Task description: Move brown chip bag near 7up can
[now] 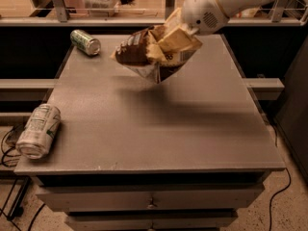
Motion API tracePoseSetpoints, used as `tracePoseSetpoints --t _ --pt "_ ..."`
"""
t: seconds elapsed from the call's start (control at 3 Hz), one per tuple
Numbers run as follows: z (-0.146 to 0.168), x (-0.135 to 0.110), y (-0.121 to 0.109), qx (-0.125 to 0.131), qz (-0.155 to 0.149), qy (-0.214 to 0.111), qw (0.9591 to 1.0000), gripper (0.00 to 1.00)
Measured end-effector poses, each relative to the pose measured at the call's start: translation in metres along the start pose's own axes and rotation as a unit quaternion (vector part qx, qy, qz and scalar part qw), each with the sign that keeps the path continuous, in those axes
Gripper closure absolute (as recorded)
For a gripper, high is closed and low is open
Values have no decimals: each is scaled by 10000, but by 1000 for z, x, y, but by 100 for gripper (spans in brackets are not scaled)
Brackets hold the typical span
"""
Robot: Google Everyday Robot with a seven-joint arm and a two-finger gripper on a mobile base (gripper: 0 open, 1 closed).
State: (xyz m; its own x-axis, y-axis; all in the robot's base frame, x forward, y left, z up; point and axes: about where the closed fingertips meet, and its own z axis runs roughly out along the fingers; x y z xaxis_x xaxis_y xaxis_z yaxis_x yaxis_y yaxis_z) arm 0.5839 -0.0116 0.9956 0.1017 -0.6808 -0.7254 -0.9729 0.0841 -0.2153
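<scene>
- The gripper point(177, 34), on a white arm point(216, 4), hangs over the far half of the worktop point(159, 129), right of centre.
- Its fingers, largely hidden by crumpled foil, appear clenched on the brown chip bag point(149, 52), which is held clear of the surface, with a shadow beneath it.
- A white can point(38, 131) lies on its side at the near left edge, well apart from the bag.
- The green 7up can point(85, 41) lies at the far left corner.
</scene>
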Motion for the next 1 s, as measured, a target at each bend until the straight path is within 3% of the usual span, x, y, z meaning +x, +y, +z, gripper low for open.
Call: tracePoseSetpoints --t 0.33,0.67,1.0 --pt "2 2 5 -118 19 17 9999 100" --pt "13 -8 12 -357 -102 -111 9992 100" --pt "43 -30 34 -678 -293 -312 9968 100"
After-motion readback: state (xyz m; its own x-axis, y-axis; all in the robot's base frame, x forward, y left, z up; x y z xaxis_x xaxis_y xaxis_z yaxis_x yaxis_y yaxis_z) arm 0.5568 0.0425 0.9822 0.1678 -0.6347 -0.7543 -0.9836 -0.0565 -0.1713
